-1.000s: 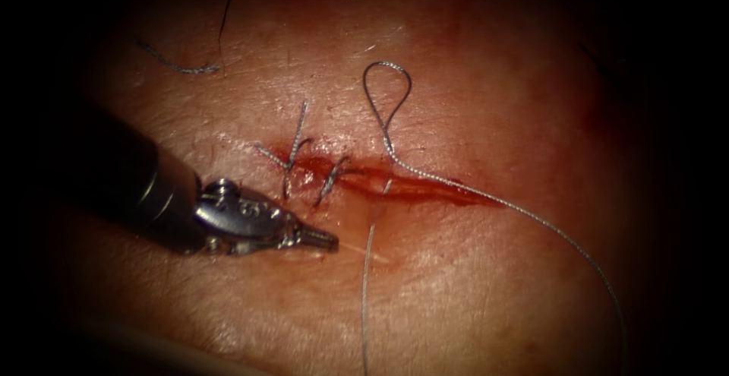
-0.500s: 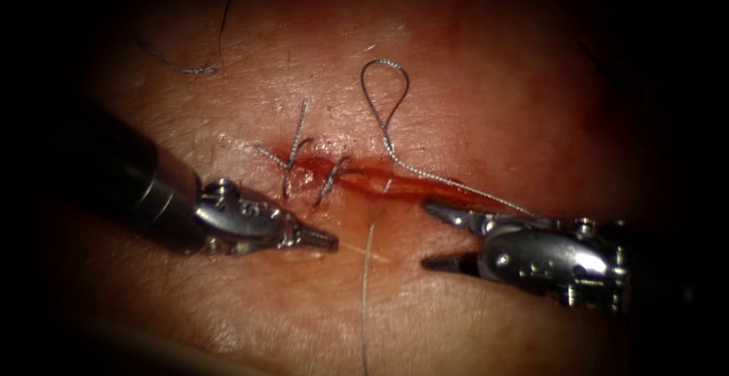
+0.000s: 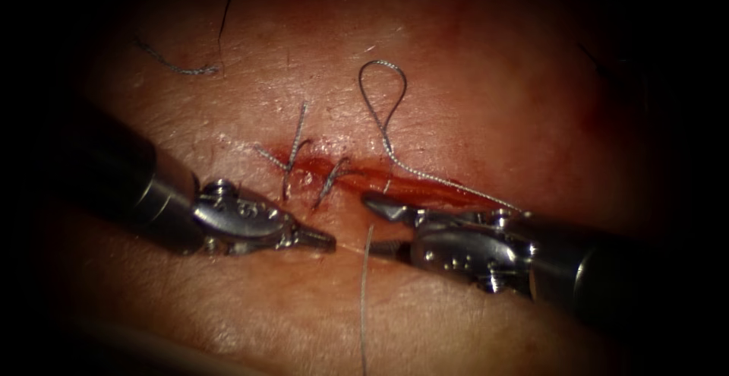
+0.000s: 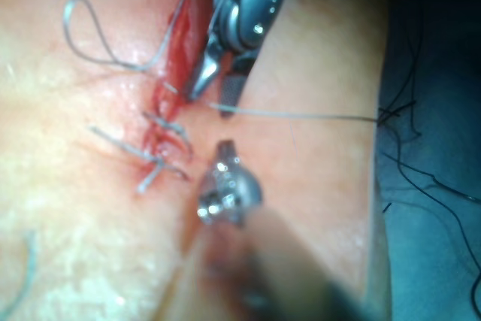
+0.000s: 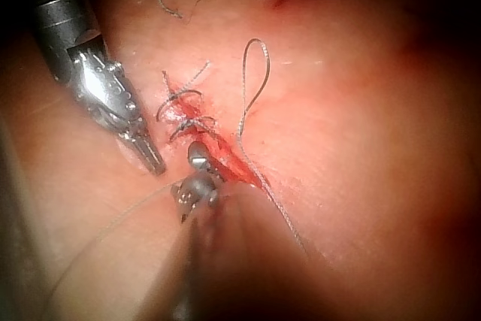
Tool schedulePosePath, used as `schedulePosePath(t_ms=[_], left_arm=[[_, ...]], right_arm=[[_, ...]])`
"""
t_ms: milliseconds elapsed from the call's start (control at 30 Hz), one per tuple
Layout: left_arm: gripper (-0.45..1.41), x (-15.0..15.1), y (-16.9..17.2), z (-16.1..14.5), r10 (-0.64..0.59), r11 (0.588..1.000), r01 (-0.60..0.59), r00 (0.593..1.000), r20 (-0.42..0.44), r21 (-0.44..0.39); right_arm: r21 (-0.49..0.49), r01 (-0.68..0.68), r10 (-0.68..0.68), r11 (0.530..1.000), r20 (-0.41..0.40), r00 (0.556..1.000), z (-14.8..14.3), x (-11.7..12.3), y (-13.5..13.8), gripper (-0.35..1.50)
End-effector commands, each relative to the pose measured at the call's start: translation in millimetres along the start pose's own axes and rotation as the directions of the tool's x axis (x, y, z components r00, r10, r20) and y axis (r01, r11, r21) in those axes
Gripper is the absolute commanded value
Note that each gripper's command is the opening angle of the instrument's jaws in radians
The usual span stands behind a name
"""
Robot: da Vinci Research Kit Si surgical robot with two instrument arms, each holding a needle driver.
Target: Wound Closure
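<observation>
The cut (image 3: 410, 186) runs across the tissue (image 3: 456, 102) with red fluid in it. Two tied stitches (image 3: 292, 156) close its left end. A thread (image 3: 383, 80) loops above the cut, crosses it and trails right under my right tool. Another strand (image 3: 364, 300) rises from the tissue below the cut and runs down out of view. My left tool (image 3: 325, 239) rests below the stitches, shut, with nothing seen in it. My right tool (image 3: 376, 225) is open, its jaws on either side of the strand's upper end (image 4: 301, 115), holding nothing. Both tools (image 5: 150, 162) sit tip to tip.
A cut end of thread (image 3: 175, 64) lies on the tissue at the upper left. Dark loose threads (image 4: 421, 171) lie beyond the tissue's edge. The tissue's surface is pale and wrinkled below the cut.
My right tool came in from the right with its jaws open and moved left until they flank the lower strand. The left tool stayed still.
</observation>
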Motion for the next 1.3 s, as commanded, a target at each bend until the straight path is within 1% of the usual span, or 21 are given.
schedulePosePath(t_ms=[33, 100, 133, 167, 200, 233, 267, 367, 433, 533, 600, 633, 667, 800, 833, 867, 1000, 1167, 1300], left_arm=[[-0.18, -0.8, 0.3, 0.6, -0.003, 1.000, 0.003, 1.000, 0.003, -0.002], [-0.18, -0.8, 0.3, 0.6, -0.003, 1.000, 0.003, 1.000, 0.003, -0.002], [-0.20, -0.8, 0.3, 0.6, -0.003, 1.000, 0.003, 1.000, 0.003, -0.002], [-0.20, -0.8, 0.3, 0.6, -0.003, 1.000, 0.003, 1.000, 0.003, -0.002], [-0.20, -0.8, 0.3, 0.6, -0.003, 1.000, 0.003, 1.000, 0.003, -0.002], [-0.20, -0.8, 0.3, 0.6, -0.003, 1.000, 0.003, 1.000, 0.003, -0.002], [-0.20, -0.8, 0.3, 0.6, -0.003, 1.000, 0.003, 1.000, 0.003, -0.002], [-0.20, -0.8, 0.3, 0.6, -0.003, 1.000, 0.003, 1.000, 0.003, -0.002], [-0.20, -0.8, 0.3, 0.6, -0.003, 1.000, 0.003, 1.000, 0.003, -0.002], [-0.20, -0.8, 0.3, 0.6, -0.003, 1.000, 0.003, 1.000, 0.003, -0.002], [-0.20, -0.8, 0.3, 0.6, -0.003, 1.000, 0.003, 1.000, 0.003, -0.002], [-0.20, -0.8, 0.3, 0.6, -0.003, 1.000, 0.003, 1.000, 0.003, -0.002], [-0.20, -0.8, 0.3, 0.6, -0.003, 1.000, 0.003, 1.000, 0.003, -0.002], [-0.20, -0.8, 0.3, 0.7, -0.003, 1.000, 0.003, 1.000, 0.002, -0.001], [-0.20, -0.8, 0.3, 0.7, -0.004, 1.000, 0.004, 1.000, 0.002, -0.001], [-0.20, -0.8, 0.3, 0.7, -0.004, 1.000, 0.004, 1.000, 0.002, -0.001], [-0.20, -0.8, 0.3, 0.7, -0.004, 1.000, 0.004, 1.000, 0.002, -0.001], [-0.20, -0.8, 0.3, 0.6, -0.003, 1.000, 0.003, 1.000, 0.003, -0.002], [-0.20, -0.8, 0.3, 0.6, -0.003, 1.000, 0.003, 1.000, 0.002, -0.002]], right_arm=[[0.001, 0.005, -0.005, 1.000, -0.006, 1.000, 1.4, 0.8, -0.6, 1.40], [0.001, 0.005, -0.005, 1.000, -0.005, 1.000, 1.6, 0.9, -0.6, 1.36], [0.006, 0.005, -0.005, 1.000, -0.003, 1.000, 1.7, 1.1, -0.7, 1.21], [0.028, 0.006, -0.006, 1.000, 0.000, 1.000, 1.7, 1.1, -0.8, 0.93], [0.062, 0.005, -0.006, 0.998, 0.011, 1.000, 1.7, 1.1, -0.8, 0.44], [0.120, 0.003, -0.006, 0.993, 0.021, 1.000, 1.7, 1.2, -0.8, -0.23], [0.185, 0.002, -0.007, 0.983, 0.024, 1.000, 1.7, 1.1, -1.0, -0.35], [0.210, 0.015, -0.018, 0.978, 0.013, 1.000, 1.2, 1.2, -1.7, -0.35], [0.225, -0.003, 0.001, 0.974, 0.011, 1.000, 0.5, 1.6, -2.2, -0.35], [0.232, -0.039, 0.038, 0.972, 0.006, 0.999, -1.0, 3.1, -2.6, -0.35], [0.237, -0.062, 0.063, 0.969, 0.003, 0.998, -3.5, 5.6, -3.0, -0.35], [0.240, -0.060, 0.062, 0.969, -0.001, 0.998, -4.4, 6.5, -3.1, -0.35], [0.251, -0.062, 0.068, 0.966, -0.015, 0.998, -6.4, 9.2, -3.4, -0.35], [0.270, -0.060, 0.072, 0.961, -0.036, 0.997, -9.6, 14.6, -4.5, -0.35], [0.280, -0.050, 0.068, 0.959, -0.054, 0.996, -10.9, 17.5, -5.1, -0.35], [0.283, -0.048, 0.067, 0.958, -0.059, 0.996, -11.2, 18.2, -5.2, -0.35], [0.310, -0.054, 0.088, 0.949, -0.095, 0.992, -13.2, 23.7, -6.0, -0.35], [0.347, -0.055, 0.114, 0.936, -0.151, 0.982, -15.2, 27.6, -6.2, -0.35], [0.359, -0.051, 0.122, 0.932, -0.180, 0.976, -16.8, 30.7, -6.3, -0.35]])
